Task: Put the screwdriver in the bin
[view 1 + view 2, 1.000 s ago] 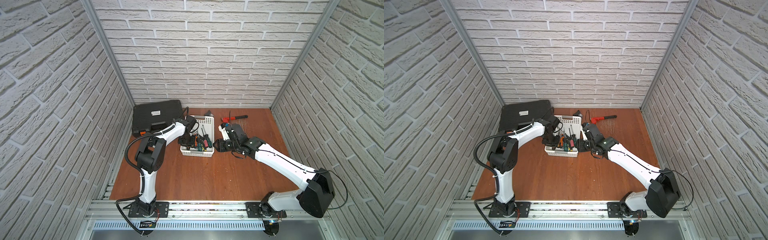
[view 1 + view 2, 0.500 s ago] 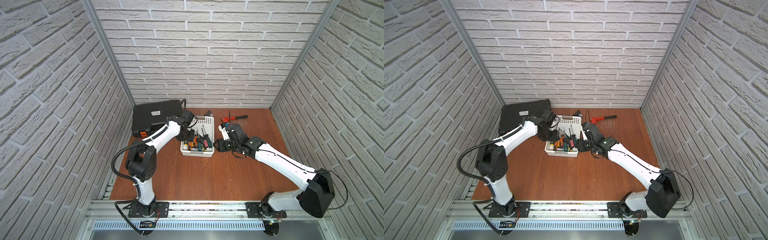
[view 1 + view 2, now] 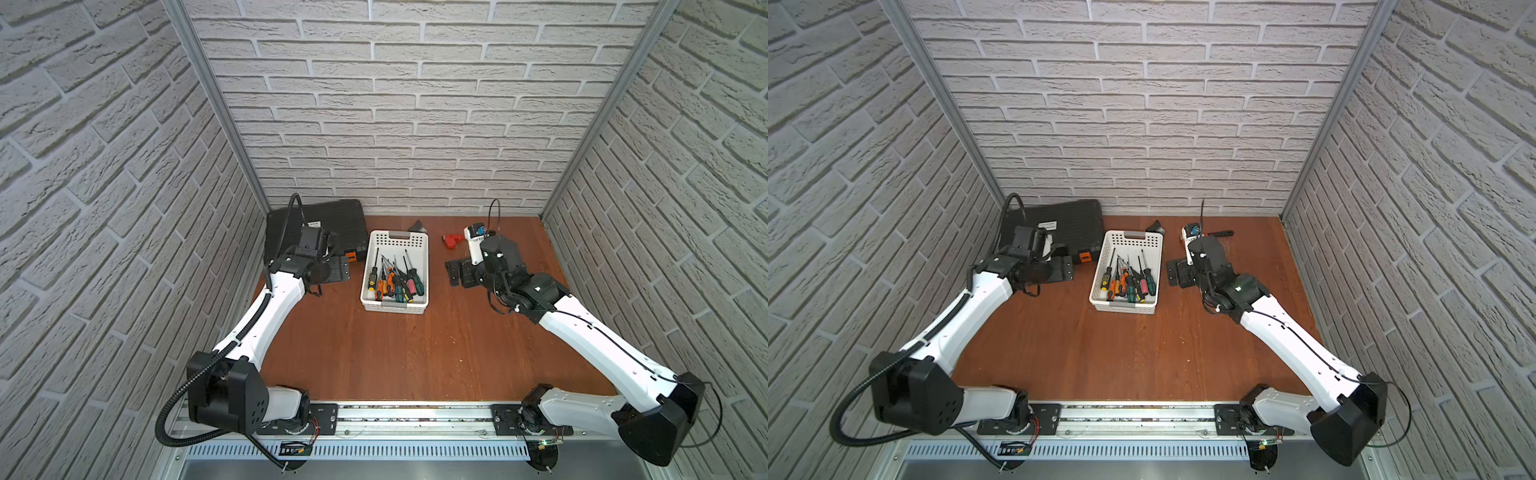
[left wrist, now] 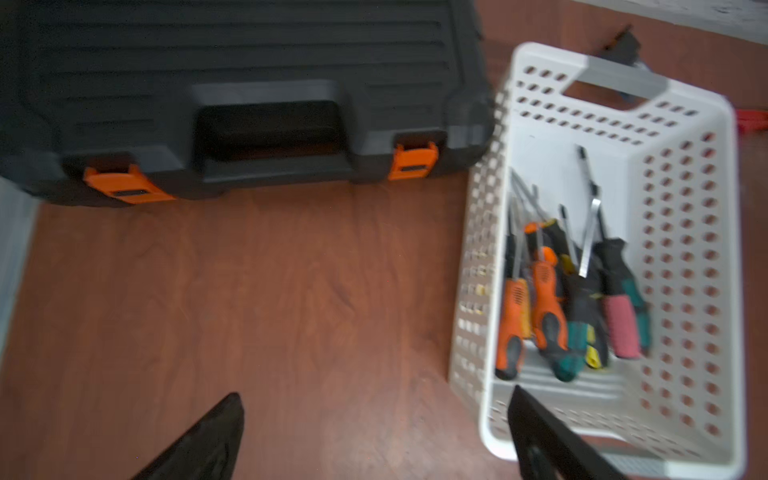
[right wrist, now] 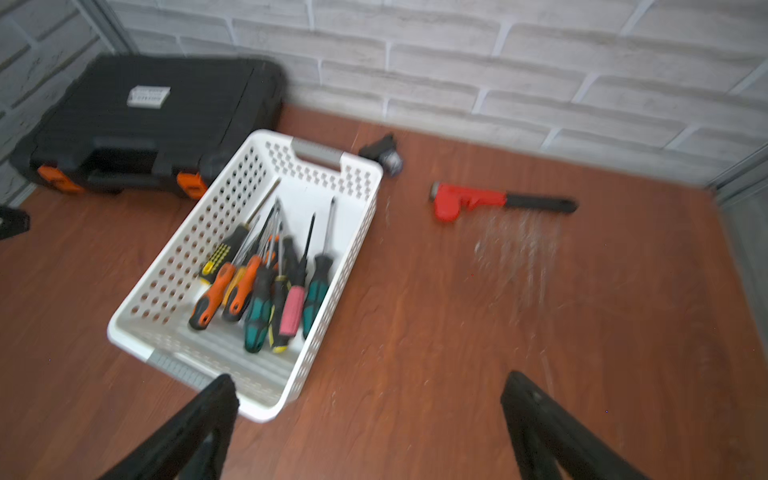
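The white bin (image 3: 426, 266) (image 3: 1159, 266) stands at the middle back of the brown table in both top views. Several screwdrivers (image 3: 394, 282) (image 3: 1128, 283) lie inside it, handles toward the front. My left gripper (image 3: 347, 269) (image 3: 1070, 270) hovers left of the bin, open and empty. My right gripper (image 3: 451, 273) (image 3: 1172, 272) hovers to the right of the bin, also open and empty. The left wrist view shows the bin (image 4: 681, 249), the screwdrivers (image 4: 548, 307) and wide jaws of the left gripper (image 4: 376, 392) over bare wood. In the right wrist view the right gripper (image 5: 370, 376) spans the bin (image 5: 195, 249) corner beside the screwdrivers (image 5: 257, 291).
A black tool case (image 3: 328, 218) (image 4: 249, 83) with orange latches sits at the back left, close to the bin. A red pipe wrench (image 3: 455, 242) (image 5: 469, 201) and a small black object (image 3: 417, 226) (image 5: 380, 151) lie behind. Brick walls enclose three sides.
Both grippers have opened wide. The left gripper has drawn back from over the bin to its left side. The right gripper has moved away from the bin to the right.
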